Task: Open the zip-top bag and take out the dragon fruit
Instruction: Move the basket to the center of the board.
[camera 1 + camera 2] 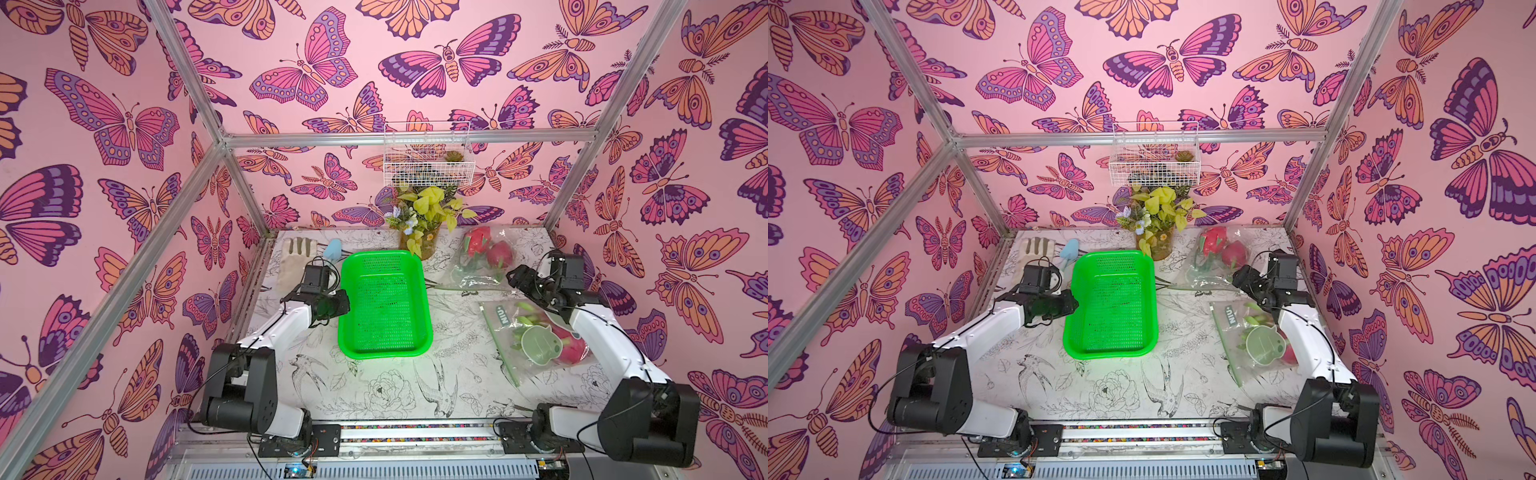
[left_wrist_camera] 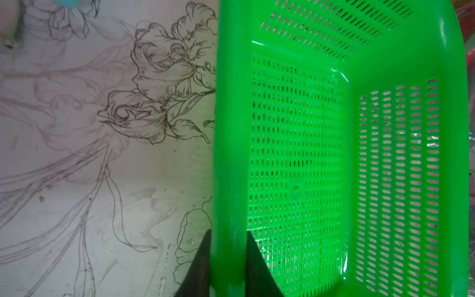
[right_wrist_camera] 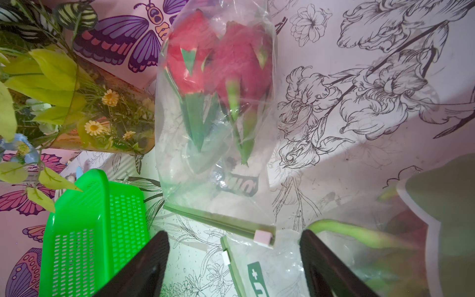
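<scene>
Nearer dragon fruit diagonal, tips far-left

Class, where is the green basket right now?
In both top views the green basket sits mid-table, left gripper clamping its left rim, flower pot behind.

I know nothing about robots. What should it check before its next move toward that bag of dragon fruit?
1. Right gripper open: ok, jaws apart.
2. Pink slider lined up between its fingers: ok, it appears so in the right wrist view.
3. Far zip-top bag opened: not ok, its strip looks shut.
4. Dragon fruit inside: ok, two visible.
5. Near zip-top bag out of the way: not ok, its corner lies under the gripper too.
6. Left gripper holding green basket rim: ok.
</scene>
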